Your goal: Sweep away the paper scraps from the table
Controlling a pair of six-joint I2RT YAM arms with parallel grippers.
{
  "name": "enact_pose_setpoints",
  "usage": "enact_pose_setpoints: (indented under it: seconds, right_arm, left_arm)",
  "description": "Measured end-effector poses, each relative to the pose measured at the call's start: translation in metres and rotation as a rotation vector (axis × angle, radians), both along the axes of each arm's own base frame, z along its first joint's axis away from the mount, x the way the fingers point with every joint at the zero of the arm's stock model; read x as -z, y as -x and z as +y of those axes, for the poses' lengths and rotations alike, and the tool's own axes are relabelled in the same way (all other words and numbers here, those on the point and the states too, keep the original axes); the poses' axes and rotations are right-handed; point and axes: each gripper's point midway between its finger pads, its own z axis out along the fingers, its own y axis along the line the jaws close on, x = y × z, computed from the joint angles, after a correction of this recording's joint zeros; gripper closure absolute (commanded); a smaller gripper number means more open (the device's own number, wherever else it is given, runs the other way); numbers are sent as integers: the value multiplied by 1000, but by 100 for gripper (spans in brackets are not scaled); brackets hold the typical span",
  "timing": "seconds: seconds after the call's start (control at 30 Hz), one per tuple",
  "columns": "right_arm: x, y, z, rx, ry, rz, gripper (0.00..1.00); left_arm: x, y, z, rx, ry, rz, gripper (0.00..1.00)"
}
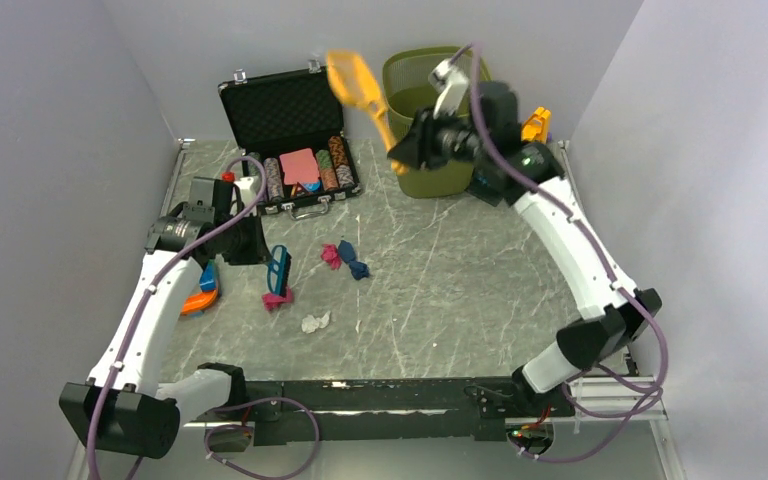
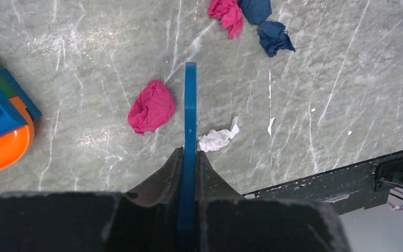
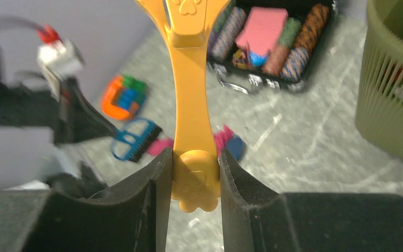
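The left gripper (image 2: 190, 157) is pressed tight on a thin blue plastic brush (image 2: 190, 105). Of the crumpled paper scraps on the grey-green marbled table (image 2: 346, 105), a pink wad (image 2: 152, 106) lies just left of the brush, a white wad (image 2: 218, 138) just right, and navy wads (image 2: 274, 37) lie at upper right. The right gripper (image 3: 195, 178) pinches a yellow plastic dustpan (image 3: 191, 94) by its handle.

Left arm (image 1: 150, 300) stretched forward and low, wrist tipped down, left gripper (image 2: 189, 160) pinched tight on thin blue brush (image 2: 190, 105). Right arm (image 1: 570, 240) extended far and raised high, right gripper (image 3: 195, 173) clamped on both sides of yellow dustpan handle (image 3: 191, 94).
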Motion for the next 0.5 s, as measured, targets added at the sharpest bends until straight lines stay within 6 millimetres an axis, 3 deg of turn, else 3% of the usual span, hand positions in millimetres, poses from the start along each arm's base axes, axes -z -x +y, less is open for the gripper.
enact_pose_setpoints:
  seconds: [0.1, 0.23, 0.5]
  right_arm:
    - [44, 33, 19, -14, 168, -38, 100]
    - [100, 69, 4, 28, 348, -97, 100]
    - [138, 106, -14, 113, 544, -294, 100]
  left_arm:
    - [1, -2, -2, 4, 11, 3, 100]
    - [-1, -4, -4, 8, 18, -9, 100]
    - [-2, -9, -5, 9, 23, -22, 100]
